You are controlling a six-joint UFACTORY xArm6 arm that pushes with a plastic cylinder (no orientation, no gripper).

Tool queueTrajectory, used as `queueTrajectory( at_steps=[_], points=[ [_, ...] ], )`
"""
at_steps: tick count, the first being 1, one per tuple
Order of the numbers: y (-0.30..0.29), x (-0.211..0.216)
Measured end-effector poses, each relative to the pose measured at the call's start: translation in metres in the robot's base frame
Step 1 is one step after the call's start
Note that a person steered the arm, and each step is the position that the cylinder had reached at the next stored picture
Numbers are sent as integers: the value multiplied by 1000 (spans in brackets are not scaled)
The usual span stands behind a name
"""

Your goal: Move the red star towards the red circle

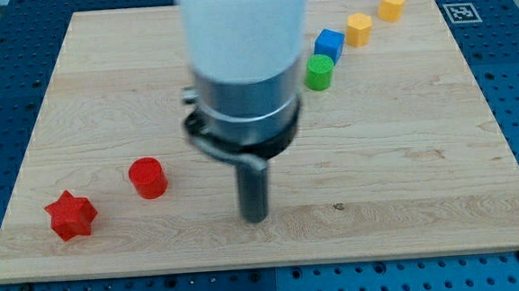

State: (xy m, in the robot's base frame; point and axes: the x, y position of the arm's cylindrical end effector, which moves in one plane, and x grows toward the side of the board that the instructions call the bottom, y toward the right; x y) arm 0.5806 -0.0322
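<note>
The red star (71, 216) lies near the board's bottom left corner. The red circle (148, 178) stands a little to its right and slightly higher in the view, apart from it. My tip (256, 218) rests on the board well to the right of both red blocks, touching neither. The arm's body above it hides part of the board's middle and top.
A green circle (319, 71), a blue block (329, 44), an orange block (358, 29) and a second orange block (393, 5) form a diagonal line towards the top right. The wooden board (422, 154) lies on a blue perforated table.
</note>
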Motion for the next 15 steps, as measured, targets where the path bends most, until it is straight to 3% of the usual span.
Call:
queueTrajectory(
  at_steps=[2,4,5,6,8,10,13,15],
  points=[
    [-105,38],
    [-249,37],
    [-267,-13],
    [-263,-25],
    [-200,-17],
    [-175,37],
    [-157,36],
    [-162,10]
  ],
)
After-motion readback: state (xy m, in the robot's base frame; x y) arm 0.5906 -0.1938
